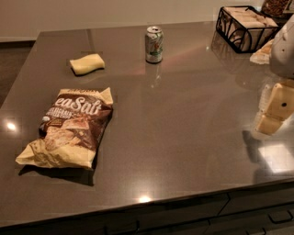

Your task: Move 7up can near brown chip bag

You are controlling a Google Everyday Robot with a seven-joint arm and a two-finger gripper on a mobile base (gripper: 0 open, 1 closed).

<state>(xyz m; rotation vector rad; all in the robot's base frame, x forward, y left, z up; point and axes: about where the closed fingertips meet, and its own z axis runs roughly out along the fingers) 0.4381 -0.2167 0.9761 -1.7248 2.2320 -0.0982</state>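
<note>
Lettering "Salt" on one brown chip bag (73, 131), near left; one 7up can (154, 44) far; hand (274, 112) right, its state I cannot tell.

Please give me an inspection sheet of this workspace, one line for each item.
Surface: dark glossy countertop with light reflections.
Job's things: 7up can upright at the back; brown chip bag lying flat at front left, well apart from the can.
Clutter: yellow sponge at back left; black wire basket at back right.
Grippers: gripper at the right edge, away from can and bag.
Cables: nothing seen.
Surroundings: pale wall behind; drawers below the front edge.
</note>
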